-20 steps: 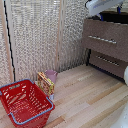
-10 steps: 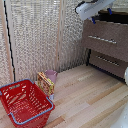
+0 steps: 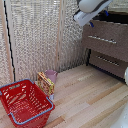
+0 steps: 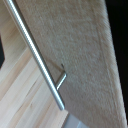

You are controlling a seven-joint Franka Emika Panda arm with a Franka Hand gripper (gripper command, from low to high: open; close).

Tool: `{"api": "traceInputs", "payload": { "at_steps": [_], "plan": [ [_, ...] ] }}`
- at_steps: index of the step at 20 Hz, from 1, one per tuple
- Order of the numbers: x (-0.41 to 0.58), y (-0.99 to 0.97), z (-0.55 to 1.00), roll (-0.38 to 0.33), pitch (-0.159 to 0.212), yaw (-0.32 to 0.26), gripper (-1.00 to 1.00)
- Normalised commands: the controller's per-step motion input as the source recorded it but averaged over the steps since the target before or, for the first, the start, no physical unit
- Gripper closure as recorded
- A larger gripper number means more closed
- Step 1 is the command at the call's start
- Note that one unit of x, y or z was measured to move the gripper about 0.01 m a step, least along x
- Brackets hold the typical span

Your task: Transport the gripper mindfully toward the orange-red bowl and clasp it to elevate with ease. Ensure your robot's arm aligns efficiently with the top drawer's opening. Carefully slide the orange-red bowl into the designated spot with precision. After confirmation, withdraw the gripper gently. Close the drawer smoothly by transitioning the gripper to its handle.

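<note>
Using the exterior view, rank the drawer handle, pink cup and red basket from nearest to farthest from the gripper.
From the gripper, at the top:
1. Handle, on the top drawer front, just below.
2. Pink cup, on the floor by the wall.
3. Red basket, lower left corner.

Pale wooden floor fills the lower frame, a woven beige wall covering rising behind at upper left.

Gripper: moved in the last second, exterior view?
Yes. The gripper shifted toward the exterior view's left, now reaching past the left edge of the top drawer; the red basket has stayed put.
</note>
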Motion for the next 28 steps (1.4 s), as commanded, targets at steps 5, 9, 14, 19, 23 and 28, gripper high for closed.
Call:
{"api": "traceInputs", "payload": {
  "at_steps": [5, 9, 14, 19, 23, 28],
  "plan": [
    [0.000, 0.22, -0.35, -0.280, 0.198, 0.152, -1.00],
    [-0.006, 0.18, -0.32, -0.288, 0.206, 0.153, -1.00],
    [-0.009, 0.00, -0.30, -0.320, 0.127, 0.213, -1.00],
    [0.007, -0.04, -0.39, -0.303, 0.077, 0.255, -1.00],
    [0.128, -0.05, -0.34, -0.161, 0.055, 0.293, -1.00],
    [0.033, -0.49, -0.01, 0.026, -0.010, 0.225, -1.00]
  ]
}}
